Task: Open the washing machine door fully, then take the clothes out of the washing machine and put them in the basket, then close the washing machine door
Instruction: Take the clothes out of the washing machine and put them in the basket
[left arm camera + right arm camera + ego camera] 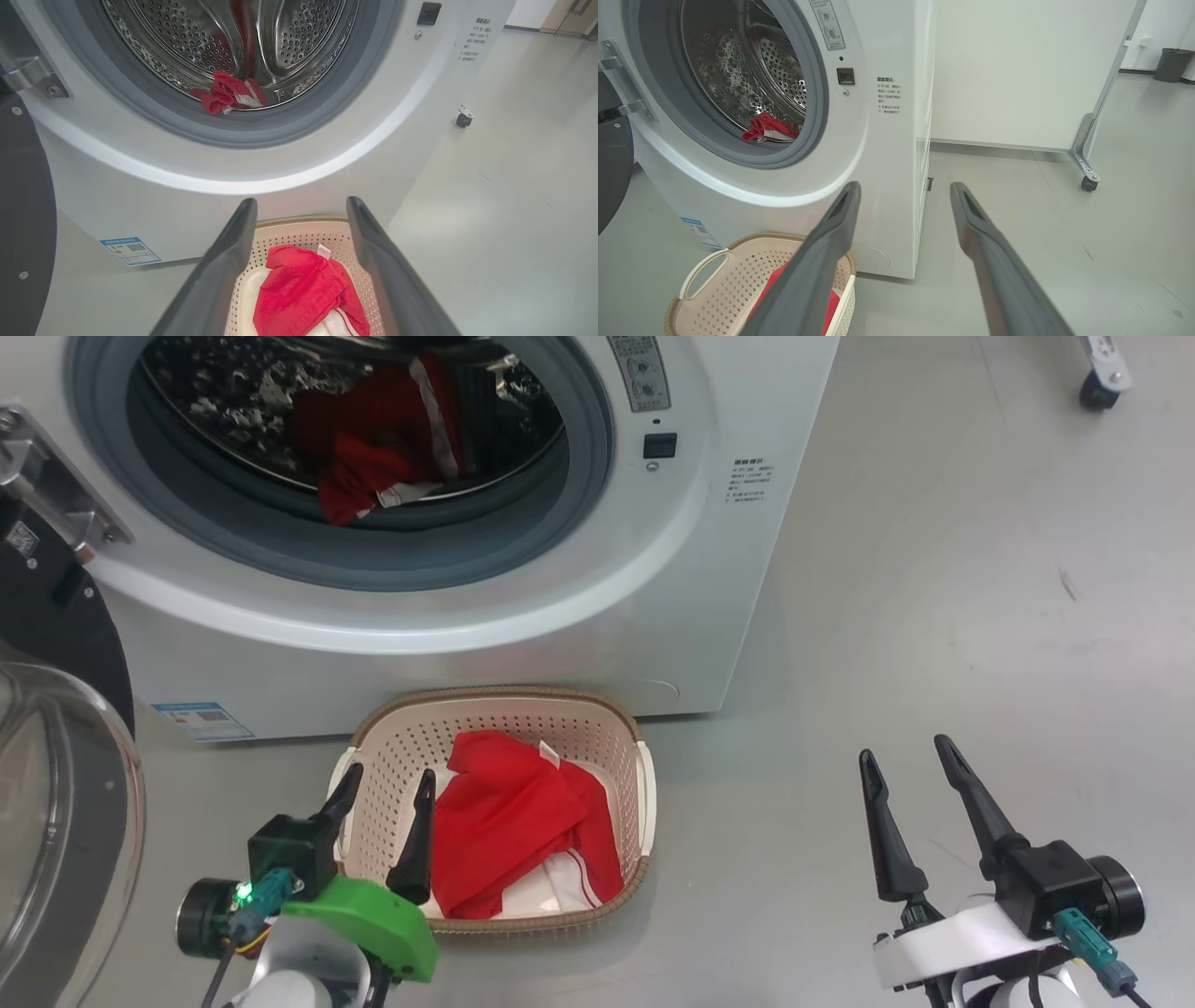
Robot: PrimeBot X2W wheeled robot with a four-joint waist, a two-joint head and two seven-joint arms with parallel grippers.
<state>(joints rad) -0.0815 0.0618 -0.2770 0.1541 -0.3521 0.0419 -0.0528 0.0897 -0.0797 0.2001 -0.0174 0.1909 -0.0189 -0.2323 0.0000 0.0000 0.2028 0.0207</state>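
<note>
Grey floor spreads at three o'clock of the washing machine, giving the right gripper free room. It hangs wide and empty. Swung out at nine o'clock, the door leaves the drum mouth unblocked. The basket sits just below that mouth for a short drop and holds one red garment. A second garment lies in the drum at six. The left gripper, wide and empty, hovers over the basket's near-left rim.

This looks like a lab or test room rather than a home. The washer stands free on a bare grey floor, beside a plain white partition on castors, with a dark bin farther off.
</note>
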